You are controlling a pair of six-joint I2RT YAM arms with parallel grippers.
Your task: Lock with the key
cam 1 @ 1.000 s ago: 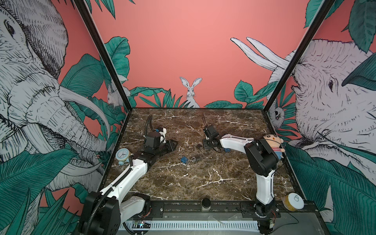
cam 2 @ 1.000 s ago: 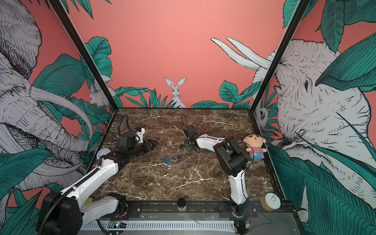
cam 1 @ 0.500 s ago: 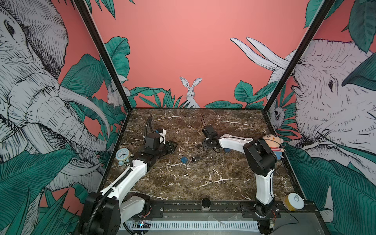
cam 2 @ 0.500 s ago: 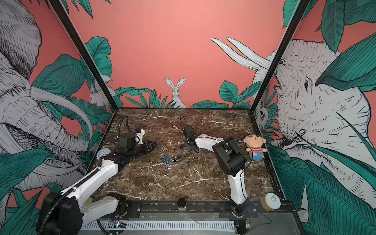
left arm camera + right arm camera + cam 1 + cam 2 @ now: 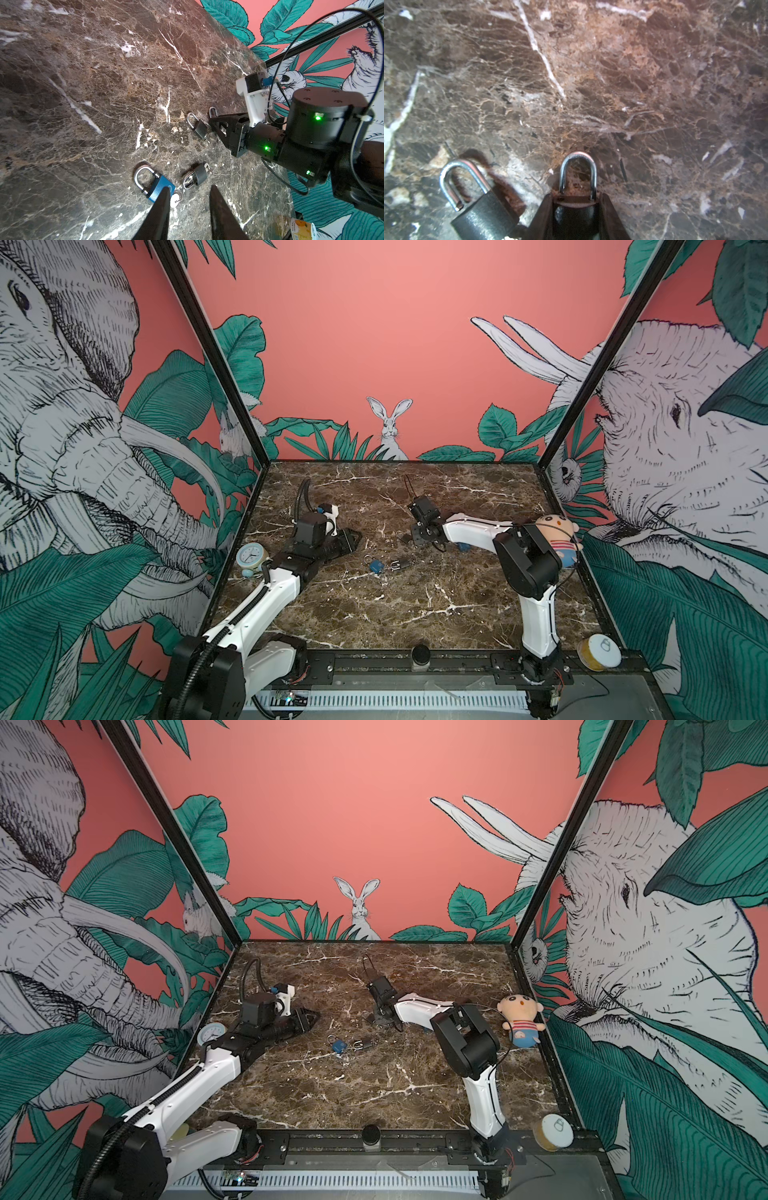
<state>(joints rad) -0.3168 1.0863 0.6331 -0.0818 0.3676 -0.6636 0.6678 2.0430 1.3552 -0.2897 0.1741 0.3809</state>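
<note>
Padlock clamped in the right gripper, behind and right of the blue padlock.
Its body is pinched between the close-set jaws, shackle protruding. The left gripper is held part-open, empty, beside the blue padlock; another dark padlock, shackle open, is seen behind it.

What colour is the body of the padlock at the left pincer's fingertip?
The padlock body is blue; it shows clearest in the left wrist view.

Polished marble tabletop; shiny metal shackle; matt dark padlock.
</note>
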